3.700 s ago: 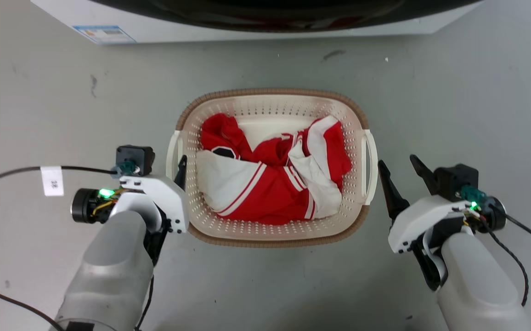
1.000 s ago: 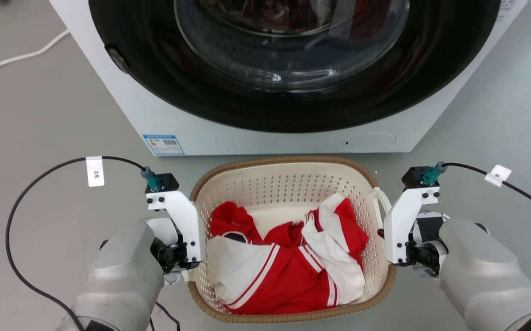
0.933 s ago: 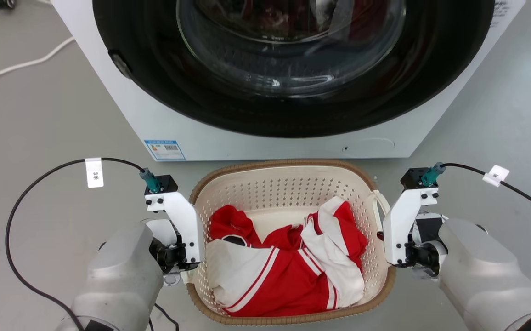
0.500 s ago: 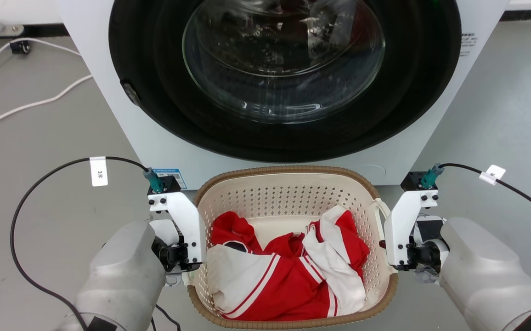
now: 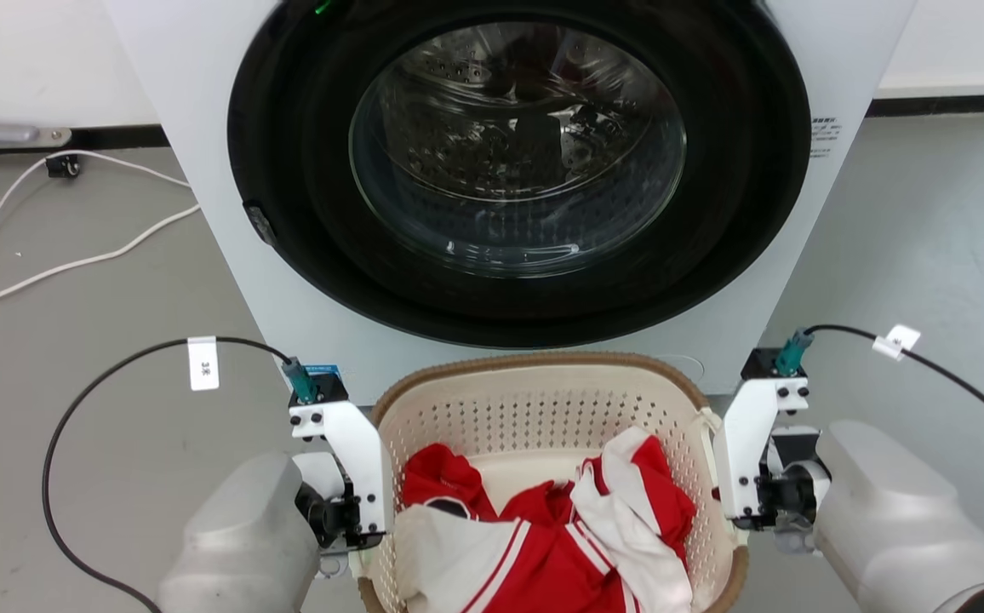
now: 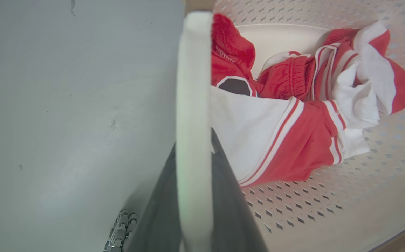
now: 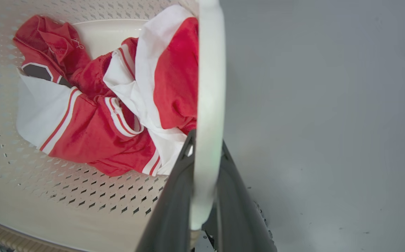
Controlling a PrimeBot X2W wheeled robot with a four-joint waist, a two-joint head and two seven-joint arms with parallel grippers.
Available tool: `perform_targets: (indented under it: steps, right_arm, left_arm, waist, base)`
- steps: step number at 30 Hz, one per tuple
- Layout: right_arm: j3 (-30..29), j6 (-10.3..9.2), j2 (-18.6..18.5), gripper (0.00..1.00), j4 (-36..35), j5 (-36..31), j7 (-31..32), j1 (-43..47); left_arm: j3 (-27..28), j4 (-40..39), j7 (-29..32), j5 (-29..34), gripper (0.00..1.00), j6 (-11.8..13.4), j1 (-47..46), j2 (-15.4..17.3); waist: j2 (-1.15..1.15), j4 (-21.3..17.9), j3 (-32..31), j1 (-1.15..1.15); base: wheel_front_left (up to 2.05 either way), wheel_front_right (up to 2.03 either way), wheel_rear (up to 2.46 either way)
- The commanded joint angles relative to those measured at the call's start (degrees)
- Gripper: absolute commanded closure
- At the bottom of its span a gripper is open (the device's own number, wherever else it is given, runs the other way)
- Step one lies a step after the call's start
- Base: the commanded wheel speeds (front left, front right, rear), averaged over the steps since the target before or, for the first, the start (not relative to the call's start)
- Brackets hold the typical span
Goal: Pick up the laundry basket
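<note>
Clamps the left gripper (image 6: 192,147) onto the left handle (image 6: 192,80) of the laundry basket (image 5: 543,409), with dark fingers (image 6: 227,203) pressed to either side of the white bar. Does the same with the right gripper (image 7: 206,140) on the right handle (image 7: 209,70), closed tight against the plastic. Holds the basket between two pale forearms (image 5: 237,536), low and centred in the head view, its near end cut off by the bottom edge. Carries inside it a crumpled heap of red-and-white sports clothing (image 5: 543,553) lying on the perforated cream bottom, with a dark hexagonal patch (image 6: 235,86) on one red piece. Faces a white front-loading washing machine (image 5: 841,102) just beyond the far brown rim, its round glass door (image 5: 517,145) shut and the perforated steel drum visible behind it. Stands on grey floor (image 5: 926,255), with white cables (image 5: 75,264) trailing at the left and a black tagged cable (image 5: 203,363) looping to each wrist. Holds the basket clear of the floor.
</note>
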Motion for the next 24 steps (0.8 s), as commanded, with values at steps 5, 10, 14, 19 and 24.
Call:
perform_targets:
  steps: [5, 10, 14, 19, 24]
  right_arm:
    - [-0.20, 0.18, 1.36, 1.00, 0.26, 0.78, 0.23, 1.94]
    - [-0.35, 0.18, 2.04, 1.00, 0.63, 1.03, 1.26, 2.93]
    - [-0.39, 0.19, 2.12, 1.00, 0.78, 0.95, 1.34, 2.97]
    - [-0.33, 0.19, 2.34, 1.00, 0.87, 0.66, 1.23, 2.17]
    - [-0.52, 0.19, 2.48, 1.00, 0.96, 0.87, 2.42, 2.49]
  left_arm:
    - [-0.49, -0.24, -0.44, -0.50, 1.00, -0.52, 1.28, -1.01]
    - [-0.71, -0.18, -0.76, -0.73, 1.00, -0.53, 2.05, -0.95]
    - [-0.84, -0.11, -0.79, -0.90, 1.00, -0.54, 2.38, -1.00]
    - [-1.01, -0.04, -1.07, -1.12, 1.00, -0.54, 2.56, -0.91]
    - [-1.18, -0.02, -1.29, -1.32, 1.00, -0.54, 2.68, -1.05]
  waist:
    - [0.00, 0.28, -1.14, 0.01]
    - [0.00, 0.16, -1.51, 0.01]
    - [0.00, 0.29, -1.60, 0.01]
    - [0.00, 0.26, -1.59, 0.01]
    - [0.00, 0.30, -1.66, 0.01]
  base:
    - [0.00, 0.00, 0.00]
    - [0.00, 0.00, 0.00]
    - [0.00, 0.00, 0.00]
    - [0.00, 0.00, 0.00]
    - [0.00, 0.00, 0.00]
